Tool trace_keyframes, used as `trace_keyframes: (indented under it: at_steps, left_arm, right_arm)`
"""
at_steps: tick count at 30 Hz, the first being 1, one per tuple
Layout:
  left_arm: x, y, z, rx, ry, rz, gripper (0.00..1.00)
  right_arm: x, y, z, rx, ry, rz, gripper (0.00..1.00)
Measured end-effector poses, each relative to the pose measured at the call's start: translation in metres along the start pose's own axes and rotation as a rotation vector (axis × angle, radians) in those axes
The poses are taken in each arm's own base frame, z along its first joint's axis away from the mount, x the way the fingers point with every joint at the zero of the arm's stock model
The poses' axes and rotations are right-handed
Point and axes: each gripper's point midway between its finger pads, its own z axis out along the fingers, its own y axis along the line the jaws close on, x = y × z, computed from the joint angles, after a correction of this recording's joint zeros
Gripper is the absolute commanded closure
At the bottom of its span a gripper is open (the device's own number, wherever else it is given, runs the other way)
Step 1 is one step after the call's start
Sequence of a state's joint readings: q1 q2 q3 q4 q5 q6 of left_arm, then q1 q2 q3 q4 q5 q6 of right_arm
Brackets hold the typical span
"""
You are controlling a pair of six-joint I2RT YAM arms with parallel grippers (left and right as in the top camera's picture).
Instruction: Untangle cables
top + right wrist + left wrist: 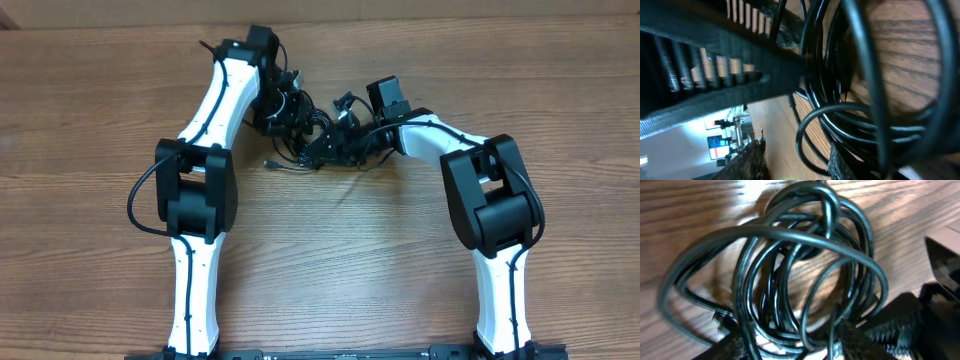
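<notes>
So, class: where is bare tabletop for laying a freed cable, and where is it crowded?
Free: bare table between the left arm and right arm, and outside each arm. Crowded: around the cables farther back.

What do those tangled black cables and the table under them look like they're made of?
The cables look jacketed in smooth black plastic or rubber: glossy highlights, soft loops. The table looks like brown wood or wood-look laminate: grain lines, slight sheen; which, I cannot tell.

Brown wooden table [330, 290] with dark wavy lines in the wood, blurry bright room [670, 150] past its edge, small blue and red thing [716, 145] in there
</notes>
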State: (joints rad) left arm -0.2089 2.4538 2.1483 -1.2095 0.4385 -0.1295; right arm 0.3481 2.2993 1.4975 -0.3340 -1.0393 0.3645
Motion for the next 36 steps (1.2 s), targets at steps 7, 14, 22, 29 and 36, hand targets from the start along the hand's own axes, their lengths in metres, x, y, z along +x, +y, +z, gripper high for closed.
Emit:
trace_keyframes:
  at_steps: [7,14,22,29,36]
  left_arm:
    - [0.002,0.008,0.018,0.038,-0.001,-0.047,0.74]
    - [0.006,0.005,0.025,0.09,0.009,-0.062,0.77]
    - [0.007,0.004,0.026,0.099,0.014,-0.067,0.79]
    - [0.011,0.0,0.028,0.109,0.027,-0.066,0.81]
    - [0.013,-0.001,0.03,0.108,0.035,-0.065,0.81]
  right_arm:
    - [0.001,-0.004,0.003,0.028,-0.003,-0.003,0.59]
    - [0.0,-0.007,0.003,0.045,-0.009,-0.007,0.59]
    - [0.0,-0.006,0.005,0.05,-0.009,-0.03,0.65]
    - [0.006,0.002,0.016,0.038,0.015,-0.048,0.65]
    - [0.009,0.0,0.023,0.069,0.017,-0.06,0.92]
